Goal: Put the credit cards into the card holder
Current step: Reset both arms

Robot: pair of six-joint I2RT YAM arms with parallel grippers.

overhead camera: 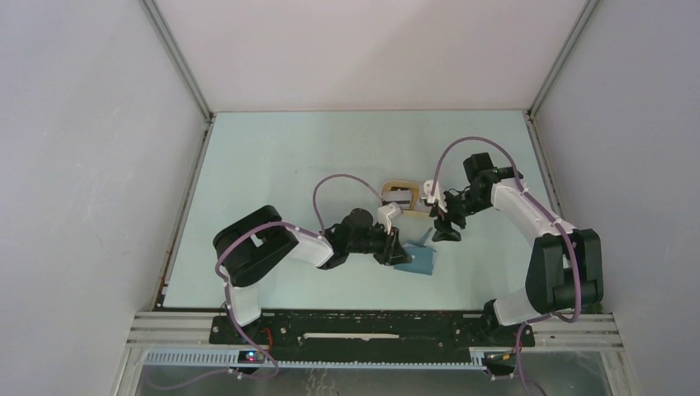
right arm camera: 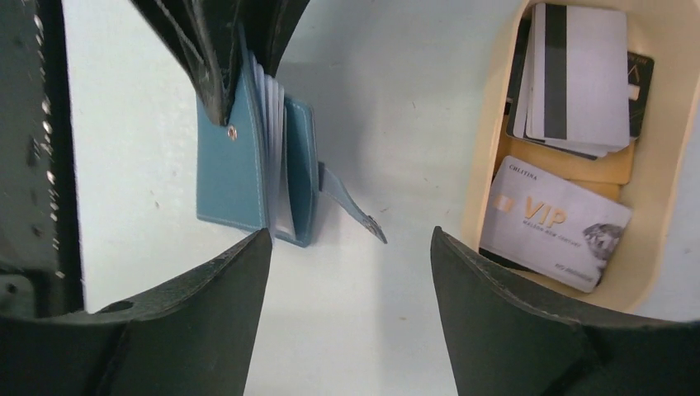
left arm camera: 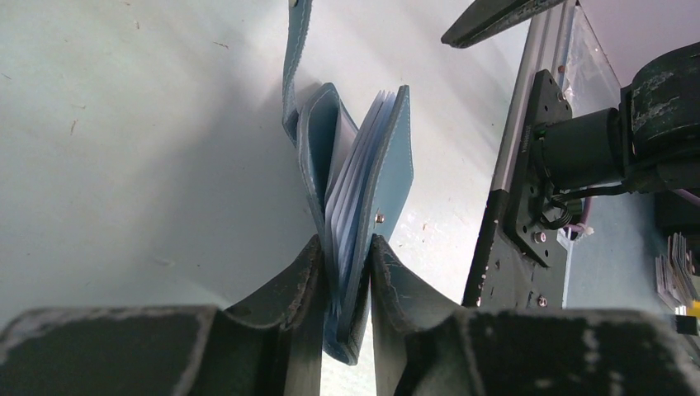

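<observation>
The teal-blue card holder [left arm camera: 394, 165] stands on its edge on the table, fanned partly open with pale inner pockets showing. My left gripper [left arm camera: 345, 243] is shut on its spine end. In the top view the card holder [overhead camera: 415, 261] lies just right of the left gripper [overhead camera: 393, 244]. My right gripper [right arm camera: 351, 235] is open and empty above bare table, between the card holder [right arm camera: 227, 173] and the tray. The credit cards lie in the tray: a whitish VIP card [right arm camera: 553, 223] and a white card with a black stripe [right arm camera: 578, 78] on top of darker ones.
The beige oval tray [right arm camera: 487, 165] sits just left of the right gripper, and in the top view the tray [overhead camera: 402, 198] is behind the card holder. The holder's snap tab [right arm camera: 351, 206] sticks out toward the tray. White walls enclose the table.
</observation>
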